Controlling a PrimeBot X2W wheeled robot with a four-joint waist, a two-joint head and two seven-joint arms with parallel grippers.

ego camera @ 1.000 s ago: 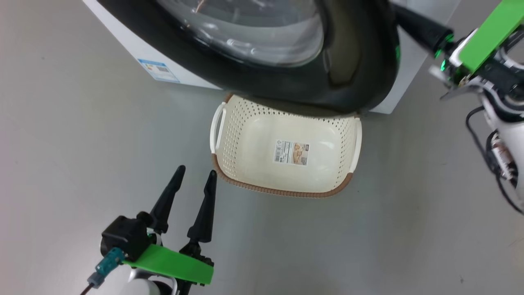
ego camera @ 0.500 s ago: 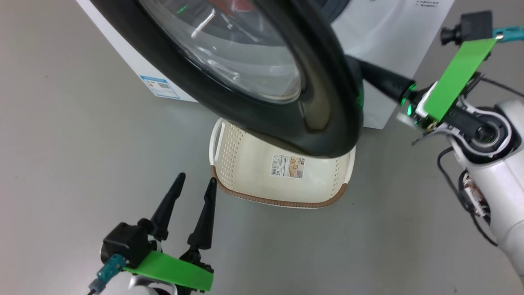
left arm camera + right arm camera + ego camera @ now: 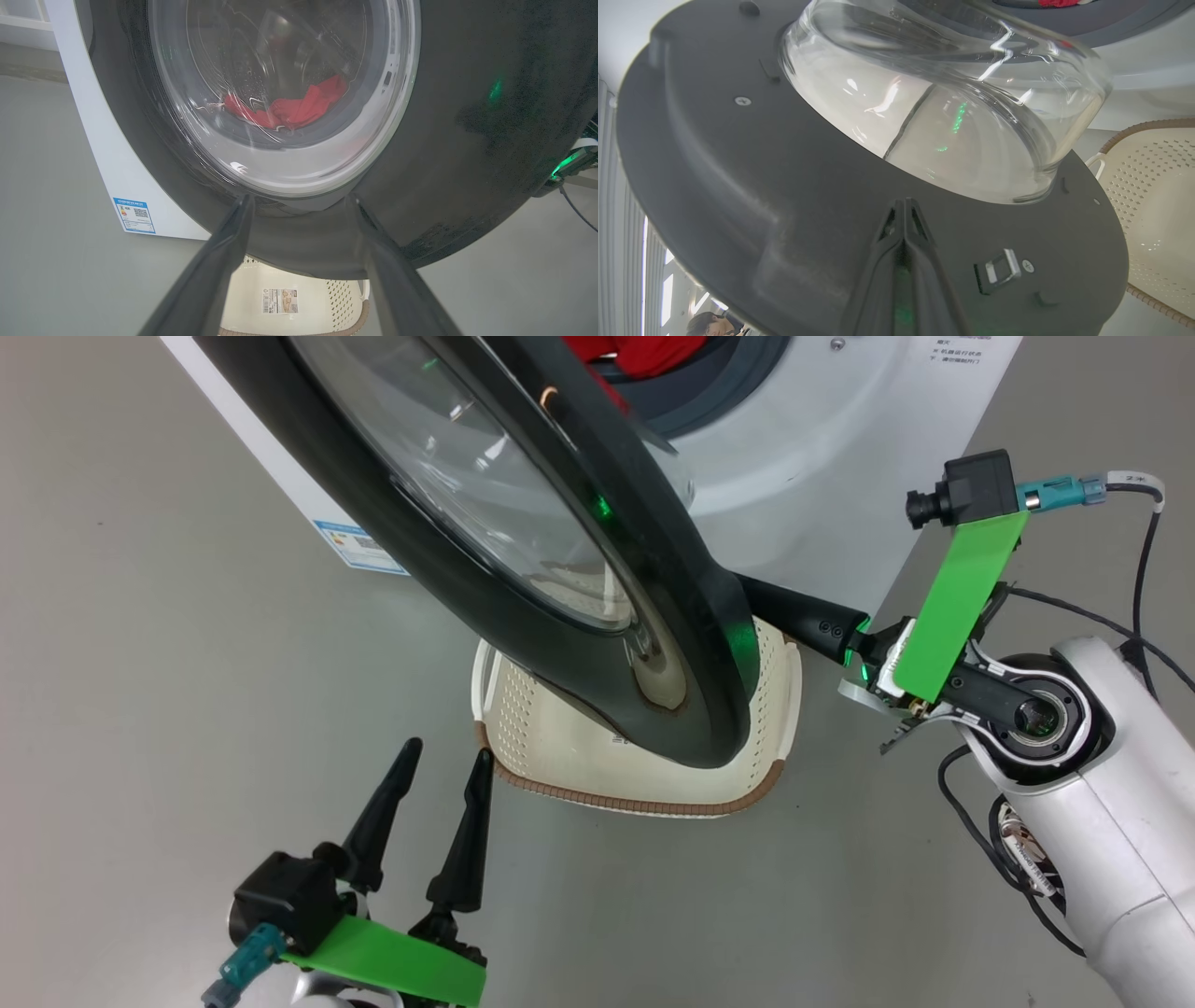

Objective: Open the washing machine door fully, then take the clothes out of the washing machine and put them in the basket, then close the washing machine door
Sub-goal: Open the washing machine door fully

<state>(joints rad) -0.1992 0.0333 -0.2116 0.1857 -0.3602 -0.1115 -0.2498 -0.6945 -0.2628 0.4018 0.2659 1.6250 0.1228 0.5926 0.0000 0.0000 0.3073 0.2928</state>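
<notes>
Washing machine door [image 3: 485, 625] is approx half open, swung out on its left hinge. The black rim and glass bowl now overhang the basket [image 3: 607, 800] and hide most of its floor. A sec ago the door was already open, but less far. Now the gap on the R side is wide enough that the grey gasket and the red clothes [image 3: 644, 350] show at the top of the head view, still inside the drum of the washing machine [image 3: 822, 476].

R gripper [image 3: 904, 207] is pinched tight on nothing, fingers together like a hook. Its tips lie against the door's dark inner face, just beside the latch [image 3: 999, 270], and the arm has drawn back toward the robot with the door.

L gripper [image 3: 446, 747] is spread wide and empty, high over the floor near the basket's near-left corner, apart from it.

So step 1 looks underway, not done: door prob needs more swing to clear the basket before clothes can drop in
</notes>
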